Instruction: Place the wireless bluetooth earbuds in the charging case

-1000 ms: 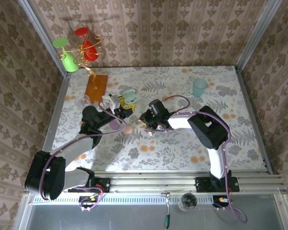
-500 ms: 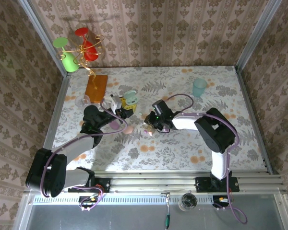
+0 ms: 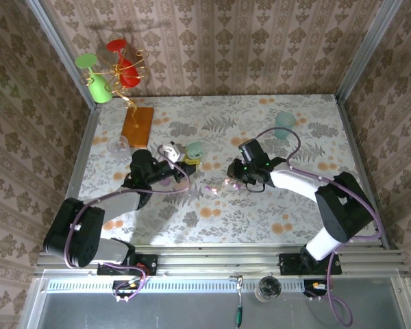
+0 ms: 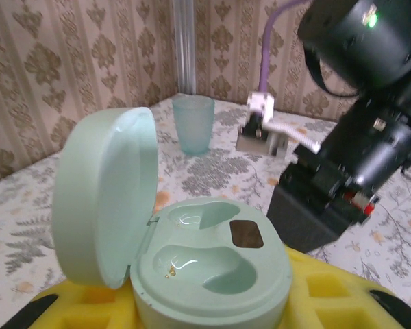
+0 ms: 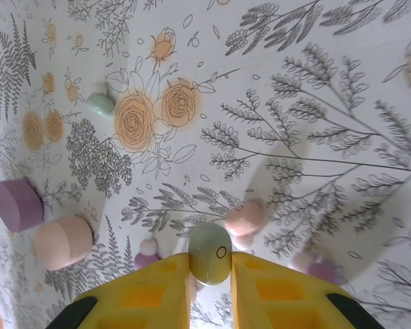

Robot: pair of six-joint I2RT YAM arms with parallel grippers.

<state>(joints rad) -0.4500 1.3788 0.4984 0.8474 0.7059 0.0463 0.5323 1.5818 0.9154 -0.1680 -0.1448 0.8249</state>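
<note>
Item: open mint charging case [image 4: 274,267], lid upright, which we hold clamped in the left tool [image 4: 209,308]. In the right tool [image 5: 211,274]: one mint earbud [image 5: 210,255], pinched, over the table [image 5: 315,82]. We should align it over an empty well [image 4: 198,264], then lower gently.

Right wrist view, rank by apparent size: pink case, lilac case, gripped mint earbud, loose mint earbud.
1. pink case, lilac case: alike.
2. gripped mint earbud: close to camera, unsure.
3. loose mint earbud.

Teal cup [image 3: 285,125], orange board [image 3: 138,125], floral table [image 3: 260,221]
</note>
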